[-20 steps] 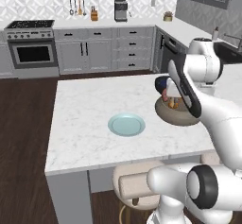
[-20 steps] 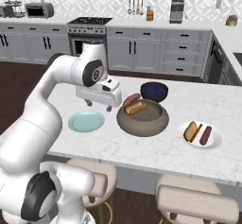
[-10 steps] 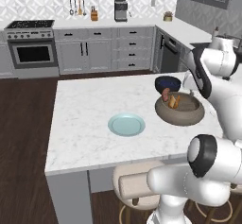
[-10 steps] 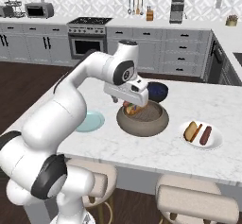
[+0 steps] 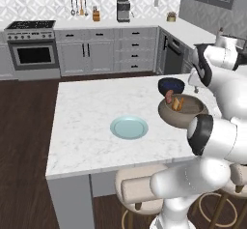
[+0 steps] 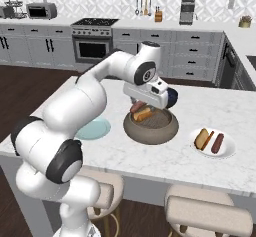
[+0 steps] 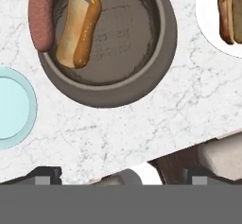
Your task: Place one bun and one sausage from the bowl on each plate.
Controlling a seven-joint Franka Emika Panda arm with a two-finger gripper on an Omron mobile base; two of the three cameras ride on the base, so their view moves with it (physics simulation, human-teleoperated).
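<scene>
My gripper hangs above the bowl with its fingers spread wide and nothing between them. One bun and one sausage lie side by side, not touching, at one side of the bowl; the sausage leans up on the wall. The white plate on the far side of the bowl from the teal plate carries a bun and a sausage, so I judge it served. The teal plate is bare, and this is where the remaining pair belongs.

The step in hand, as I read it, is a descent to pick one of the two pieces. To do it well, I should choose the bun, which lies flatter and farther from the wall. I should turn my wrist so the fingers straddle its short width, not its length, and centre over its middle. I should come straight down, keeping clear of the rim and of the neighbouring sausage, which could be nudged or pinched along with it. A gentle close should suffice, since a bun will likely give under pressure.
</scene>
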